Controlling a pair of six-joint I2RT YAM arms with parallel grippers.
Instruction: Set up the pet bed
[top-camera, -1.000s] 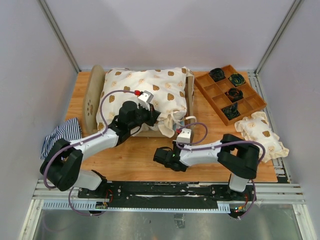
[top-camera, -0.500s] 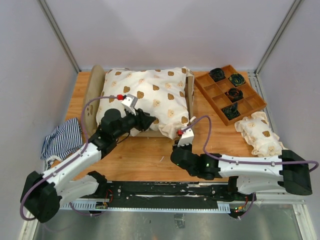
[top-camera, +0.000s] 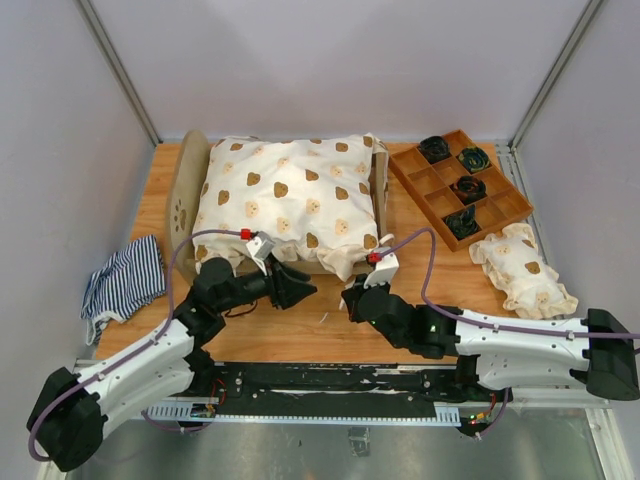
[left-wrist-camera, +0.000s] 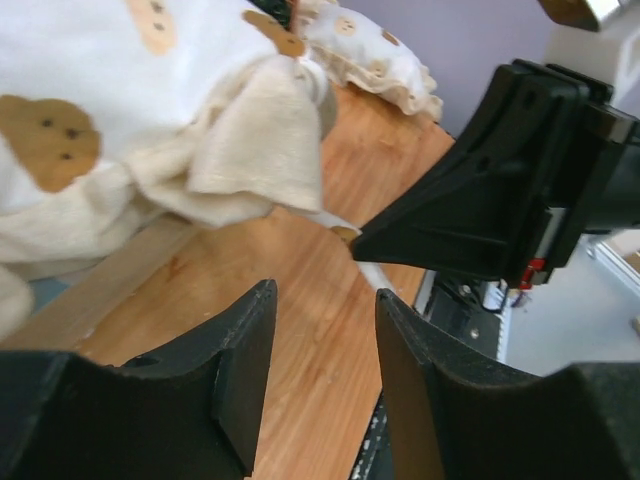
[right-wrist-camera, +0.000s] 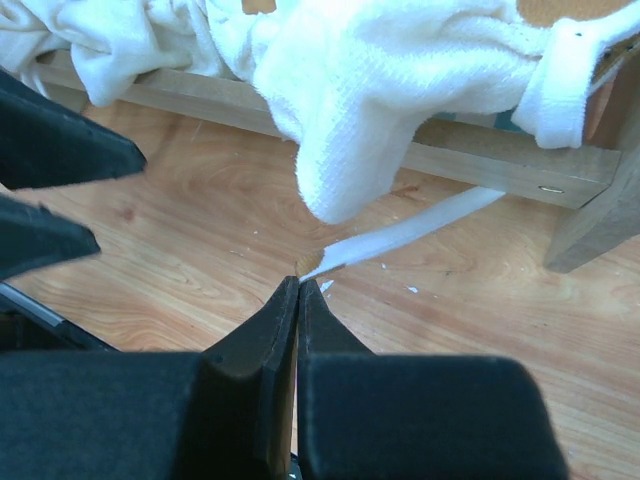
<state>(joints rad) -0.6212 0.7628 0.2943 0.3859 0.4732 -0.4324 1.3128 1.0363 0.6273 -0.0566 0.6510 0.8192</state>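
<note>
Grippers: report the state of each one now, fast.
Left gripper: open, empty.
Right gripper: shut; the white strap ends right at its tip, but whether it is pinched cannot be told.

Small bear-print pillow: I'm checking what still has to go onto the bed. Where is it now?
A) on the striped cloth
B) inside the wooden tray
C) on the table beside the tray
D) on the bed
C: the small bear-print pillow lies on the table at the right, on the near side of the wooden tray and apart from the pet bed.
</note>
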